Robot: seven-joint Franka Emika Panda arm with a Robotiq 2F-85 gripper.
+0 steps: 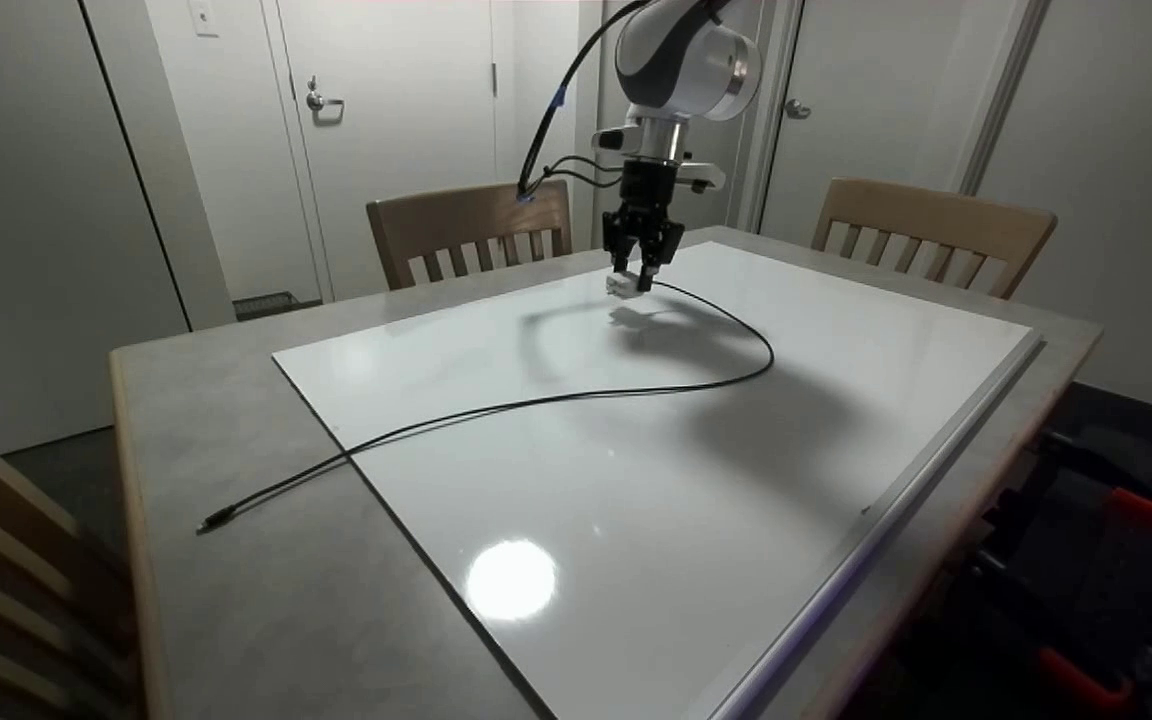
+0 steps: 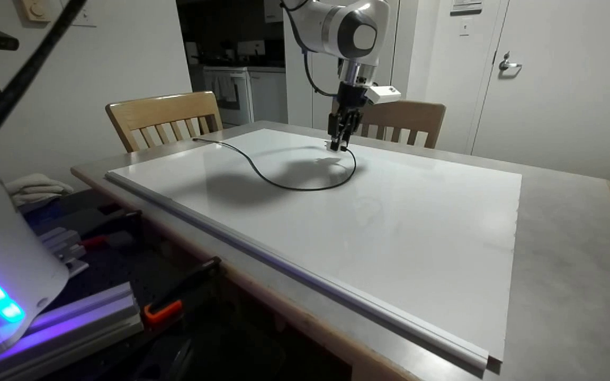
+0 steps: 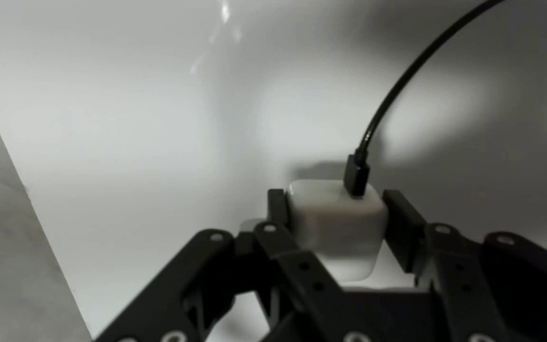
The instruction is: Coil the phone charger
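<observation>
One gripper (image 3: 337, 209), low in the wrist view, holds the white adapter (image 3: 337, 232); coiling seems barely begun; next, probably, looping the cable (image 3: 391, 97).

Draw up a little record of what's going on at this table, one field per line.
Gripper: closed on the white charger block, held clear of the white board
Cable: black, plugged into the block, trailing in a loose curve
Free end: past the board's edge, on the gray table
Coiling: not done, no loops
Nearby: wooden chairs
</observation>
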